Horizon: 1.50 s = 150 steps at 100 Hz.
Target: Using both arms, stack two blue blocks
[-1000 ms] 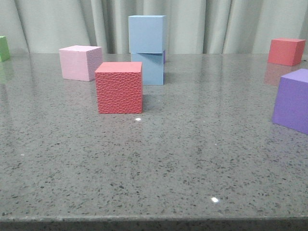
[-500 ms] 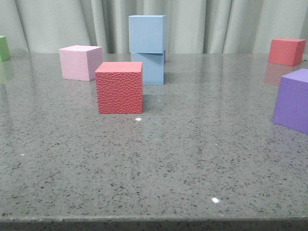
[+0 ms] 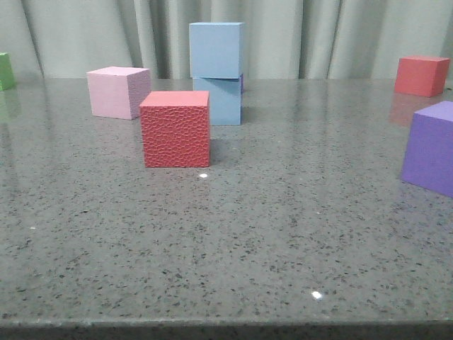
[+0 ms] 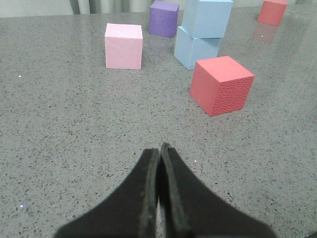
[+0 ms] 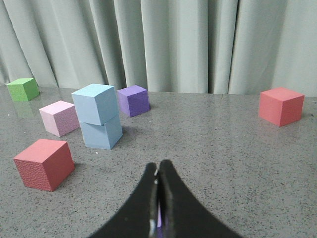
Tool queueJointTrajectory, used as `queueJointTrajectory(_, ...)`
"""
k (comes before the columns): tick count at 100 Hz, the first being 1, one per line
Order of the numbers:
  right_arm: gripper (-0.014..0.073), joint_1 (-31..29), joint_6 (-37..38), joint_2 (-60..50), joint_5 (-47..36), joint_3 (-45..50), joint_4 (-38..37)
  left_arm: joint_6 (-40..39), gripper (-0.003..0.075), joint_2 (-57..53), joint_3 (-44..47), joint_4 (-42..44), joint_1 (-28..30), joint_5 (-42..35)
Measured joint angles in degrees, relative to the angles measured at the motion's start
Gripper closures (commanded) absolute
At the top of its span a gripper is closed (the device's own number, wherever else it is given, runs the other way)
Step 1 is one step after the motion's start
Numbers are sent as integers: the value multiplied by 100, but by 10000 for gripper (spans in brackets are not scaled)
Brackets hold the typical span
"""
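Note:
Two pale blue blocks stand stacked at the back middle of the table. The upper blue block [image 3: 216, 49] rests on the lower blue block [image 3: 225, 101], turned and shifted a little off it. The left wrist view has them as upper [image 4: 207, 17] and lower [image 4: 194, 49], the right wrist view as upper [image 5: 95, 103] and lower [image 5: 101, 133]. My left gripper [image 4: 159, 148] is shut and empty, well short of the stack. My right gripper [image 5: 158, 166] is also shut with nothing held, away from the stack. Neither gripper shows in the front view.
A red textured cube [image 3: 175, 127] sits just in front of the stack, a pink cube [image 3: 117, 92] to its left. A purple cube [image 3: 430, 147] is at the right edge, another red cube [image 3: 421, 75] far right, a green cube [image 3: 6, 71] far left. A small purple cube [image 5: 133, 100] stands behind the stack.

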Motion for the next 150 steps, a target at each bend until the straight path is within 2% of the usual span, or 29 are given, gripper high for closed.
queueJointTrajectory(36, 707, 0, 0, 0, 0, 0, 0, 0, 739, 0, 9, -13, 0, 101)
queueJointTrajectory(45, 707, 0, 0, 0, 0, 0, 0, 95, 739, 0, 66, -205, 86, -81)
queueJointTrajectory(70, 707, 0, 0, 0, 0, 0, 0, 1466, 739, 0, 352, -861, 1107, -1495)
queueJointTrajectory(80, 707, 0, 0, 0, 0, 0, 0, 1810, 739, -106, 476, -1031, 1554, -1799)
queueJointTrajectory(113, 707, 0, 0, 0, 0, 0, 0, 2066, 739, -781, 1336, -1310, 2752, -2376)
queueJointTrajectory(150, 707, 0, 0, 0, -7, 0, 0, 2254, 739, -1084, 2273, -1611, 3338, -2820)
